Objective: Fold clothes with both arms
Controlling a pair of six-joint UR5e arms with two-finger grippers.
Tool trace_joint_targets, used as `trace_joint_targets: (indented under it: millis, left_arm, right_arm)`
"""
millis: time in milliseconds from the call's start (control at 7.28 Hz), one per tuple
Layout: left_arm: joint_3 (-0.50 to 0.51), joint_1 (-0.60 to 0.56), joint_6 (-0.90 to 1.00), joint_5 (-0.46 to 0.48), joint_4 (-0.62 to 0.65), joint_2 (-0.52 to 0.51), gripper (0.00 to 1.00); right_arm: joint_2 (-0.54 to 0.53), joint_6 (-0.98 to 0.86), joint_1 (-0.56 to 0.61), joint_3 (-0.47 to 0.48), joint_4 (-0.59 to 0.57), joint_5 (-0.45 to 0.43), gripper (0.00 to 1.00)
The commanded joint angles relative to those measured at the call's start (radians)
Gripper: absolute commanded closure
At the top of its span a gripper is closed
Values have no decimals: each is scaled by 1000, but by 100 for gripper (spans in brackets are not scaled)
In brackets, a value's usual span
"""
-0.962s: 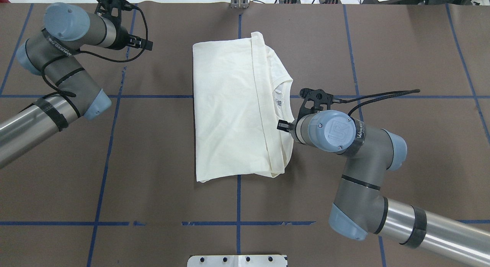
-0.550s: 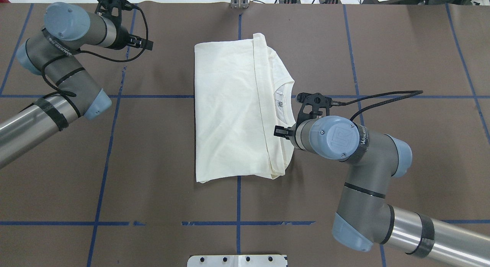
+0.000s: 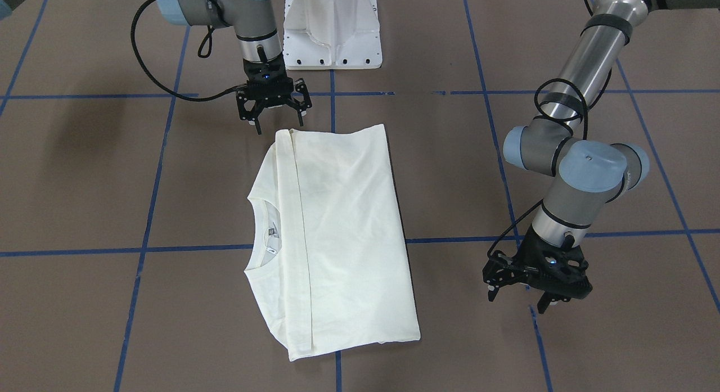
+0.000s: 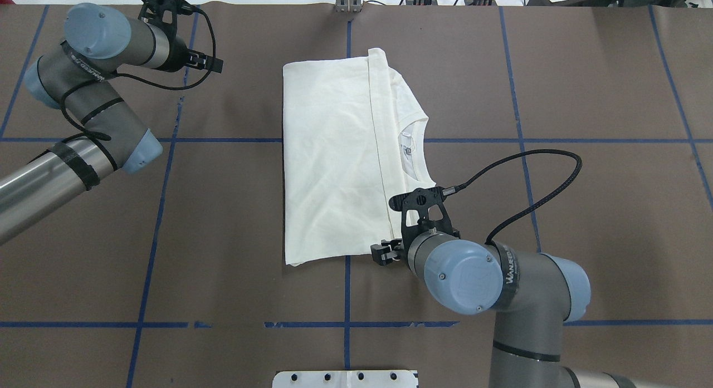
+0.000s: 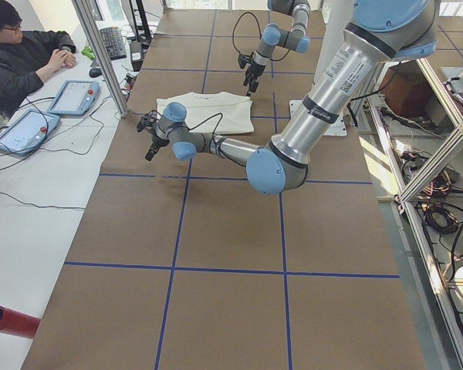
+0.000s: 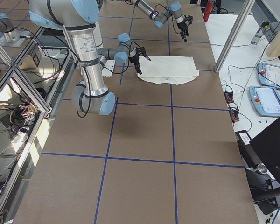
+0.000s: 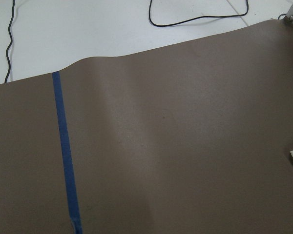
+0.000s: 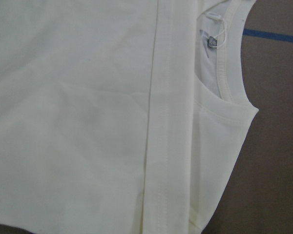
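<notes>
Working left to right across the overhead view.

Far left: left gripper [image 3: 516, 302] hangs over the bare table covering [image 4: 223, 210], well apart from the cloth. The front-facing view shows its fingers spread, with nothing between them.

Centre: cream T-shirt [image 4: 328, 165] lies flat on the table as a folded rectangle, plain side up. The hem band [image 4: 377, 154] runs along its length, and the collar [image 4: 415, 148] pokes out on the right edge. No print is visible, so I can't tell where it sits.

Right: right gripper [image 3: 280, 125] is just beside the shirt's near right corner. Its fingers are apart and nothing is held. I can't confirm contact with the cloth.

Risks, as I judge them:
- A pinch at that corner could catch only the top layer, which would peel the fold open.
- If the right arm lifts alone while the left is this far off, the stack would likely skew or drag.
- The looped cable [image 4: 535, 171] could brush the collar on a sweep.

View differences:
- Overhead shows the right claw beside its own wrist, and only the front-facing view shows the gap between the fingers.
- The right wrist camera best resolves the neck label [image 8: 212, 43] and the hem stitching.
- The left wrist camera shows mostly table, a blue tape line [image 7: 63, 146] and a sliver of cloth at its edge.
</notes>
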Motion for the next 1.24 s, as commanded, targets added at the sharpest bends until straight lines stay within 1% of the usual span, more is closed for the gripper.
trace_joint_targets:
  millis: [0, 137, 275, 687, 824, 1099]
  left_arm:
    - [-8, 0, 0, 0, 0, 2, 0]
    - [-33, 3, 0, 0, 1, 17, 0]
    - [-49, 6, -28, 0, 5, 27, 0]
    - [-54, 14, -39, 0, 6, 29, 0]
    - [-55, 14, -39, 0, 5, 32, 0]
    - [-64, 14, -40, 0, 8, 34, 0]
  right_arm:
    - [14, -212, -53, -4, -59, -87, 46]
    - [14, -284, -53, -17, -57, -109, 49]
    - [13, -290, -53, -30, -51, -123, 50]
    - [16, -315, -54, -39, -48, -118, 55]
    - [16, -313, -57, -39, -46, -117, 63]
    - [17, -310, -57, -38, -46, -117, 100]
